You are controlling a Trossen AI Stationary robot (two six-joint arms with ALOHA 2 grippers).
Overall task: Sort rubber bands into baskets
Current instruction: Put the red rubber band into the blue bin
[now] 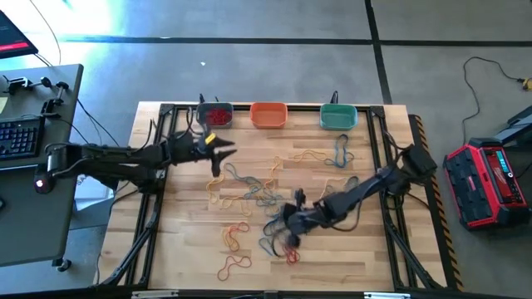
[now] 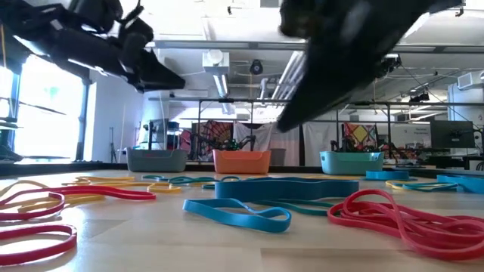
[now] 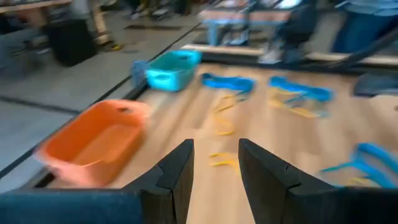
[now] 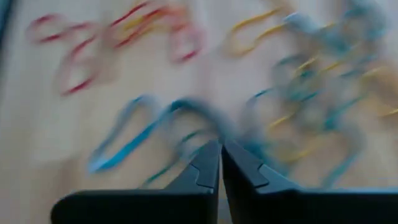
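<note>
Three baskets stand along the table's far edge: a grey-blue one [image 1: 218, 115] with red rubber bands in it, an orange one [image 1: 268, 115] and a teal one [image 1: 338, 117]. Loose rubber bands [image 1: 249, 187] in red, yellow and teal lie spread over the table's middle. My left gripper [image 1: 223, 152] is open and empty, raised near the grey-blue basket; its wrist view [image 3: 214, 146] faces the orange basket [image 3: 93, 146]. My right gripper [image 1: 291, 226] is shut, low over the bands near the table's middle front, with its tips [image 4: 221, 146] at a blurred teal band [image 4: 143, 124]. My right gripper's shut fingertips stand at a blurred teal band [image 4: 186, 109] lying on the table. I cannot tell whether they hold it or touch it. The fingers come slanting down from the table's right side.
More red bands [image 1: 235, 238] lie near the front edge. Blue and yellow bands [image 1: 332, 156] lie in front of the teal basket. A black frame [image 1: 378, 166] runs around the wooden table top. A desk with a keyboard [image 1: 21, 137] stands to the left.
</note>
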